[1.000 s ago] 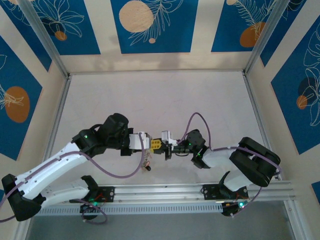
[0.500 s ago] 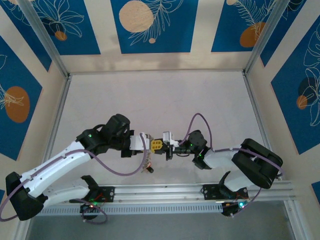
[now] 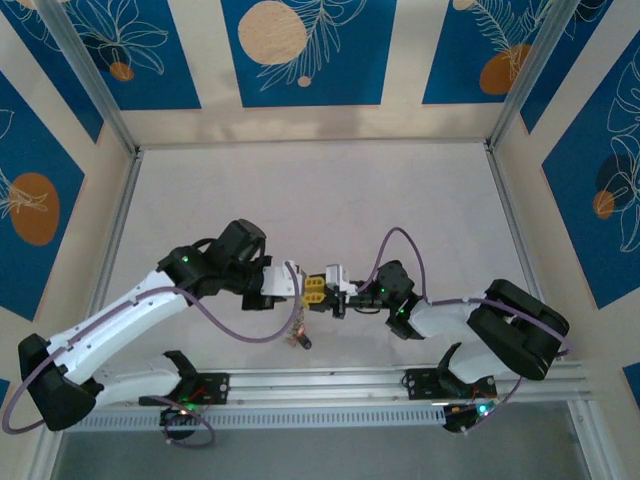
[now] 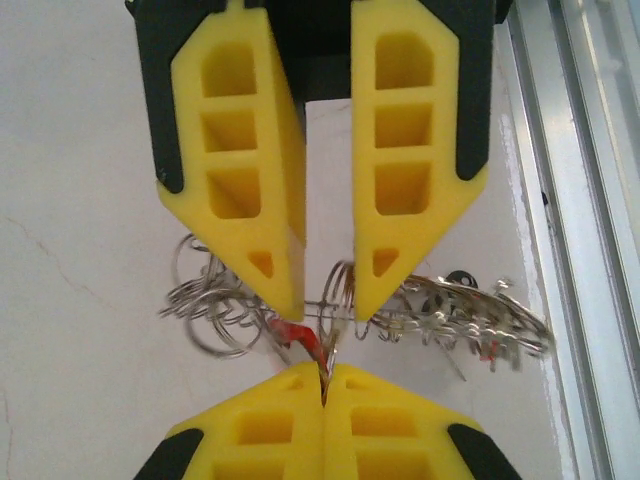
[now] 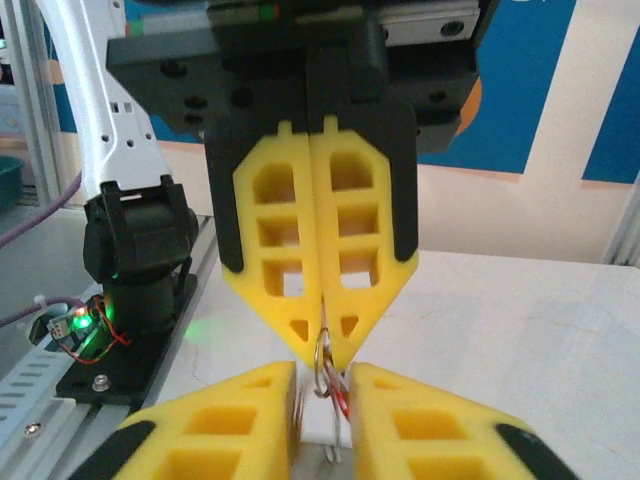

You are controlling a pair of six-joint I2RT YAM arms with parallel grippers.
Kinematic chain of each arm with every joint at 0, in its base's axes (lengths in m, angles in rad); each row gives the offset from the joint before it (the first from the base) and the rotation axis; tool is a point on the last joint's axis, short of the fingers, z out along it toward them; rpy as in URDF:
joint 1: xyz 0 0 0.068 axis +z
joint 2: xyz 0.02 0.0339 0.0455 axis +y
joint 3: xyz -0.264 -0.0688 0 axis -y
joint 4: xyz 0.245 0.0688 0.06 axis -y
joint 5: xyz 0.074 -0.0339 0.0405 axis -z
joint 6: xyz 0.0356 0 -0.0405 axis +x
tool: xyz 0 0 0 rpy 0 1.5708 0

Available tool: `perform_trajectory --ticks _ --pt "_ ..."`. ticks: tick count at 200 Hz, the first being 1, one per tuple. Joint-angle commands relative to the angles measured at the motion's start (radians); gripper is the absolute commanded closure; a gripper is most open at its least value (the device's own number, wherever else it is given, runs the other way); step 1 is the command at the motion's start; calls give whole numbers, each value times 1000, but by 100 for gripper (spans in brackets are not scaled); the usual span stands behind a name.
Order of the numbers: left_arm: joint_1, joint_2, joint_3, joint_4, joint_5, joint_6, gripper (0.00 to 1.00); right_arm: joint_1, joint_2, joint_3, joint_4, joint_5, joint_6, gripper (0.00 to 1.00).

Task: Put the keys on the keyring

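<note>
The two grippers meet tip to tip near the table's front. My left gripper (image 5: 322,350) is shut, and the thin silvery keyring (image 5: 318,364) pokes out of its tips. A red-headed key (image 5: 341,398) hangs beside the ring. My right gripper (image 4: 328,300) is opening, with its yellow fingers either side of the keyring (image 4: 340,285) and the red key (image 4: 295,335) just below. The left gripper (image 4: 325,375) comes in from the bottom of the left wrist view. In the top view the left gripper (image 3: 285,290) faces the right gripper (image 3: 333,299).
A tangle of wire rings and small metal keys (image 4: 470,310) spreads to both sides behind the right fingertips and dangles as a bunch (image 3: 297,336) toward the table. The aluminium rail (image 3: 400,380) runs along the near edge. Open table lies beyond the arms.
The left arm's elbow has swung a little up and right. The dangling bunch has shifted slightly right and down. Both grippers stay tip to tip.
</note>
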Motion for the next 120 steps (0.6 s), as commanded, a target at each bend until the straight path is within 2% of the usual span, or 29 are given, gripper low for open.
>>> perform_trajectory --ticks 1,20,41,70,94,120 --pt "6 33 72 -90 20 38 100 4 -44 -4 -57 32 -54 75" --pt "5 65 109 -141 14 47 100 4 -59 7 -110 28 -72 75" --pt "4 64 106 -124 24 51 100 4 -53 8 -121 30 -76 75" --pt "4 71 107 -110 20 49 100 4 -45 6 -128 39 -63 66" --pt "5 82 117 -107 13 30 100 6 -57 2 -145 36 -43 63" --pt "4 86 130 -106 5 -7 100 15 -113 16 -238 35 -18 63"
